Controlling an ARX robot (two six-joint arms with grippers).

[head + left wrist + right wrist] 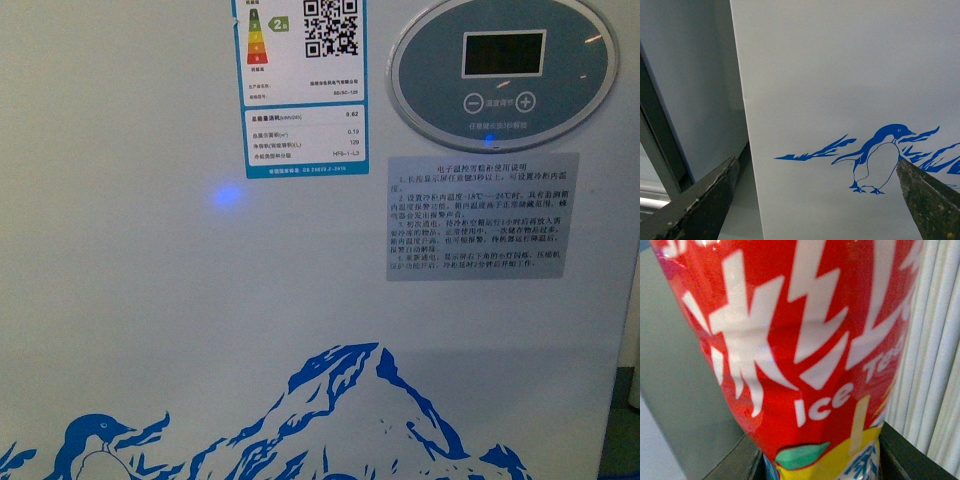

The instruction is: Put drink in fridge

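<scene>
The fridge fills the front view as a white wall with a blue penguin-and-mountain decal along the bottom and an oval control panel at the top right. Neither arm shows there. In the left wrist view my left gripper is open, its dark fingers on either side of the fridge's white front near the penguin decal. In the right wrist view my right gripper is shut on the drink, a red ice tea bottle that fills the picture.
An energy label and a grey instruction sticker are stuck on the fridge front. A blue light spot glows on it. A grey cabinet side stands next to the fridge's corner. Pale ribbed slats are behind the bottle.
</scene>
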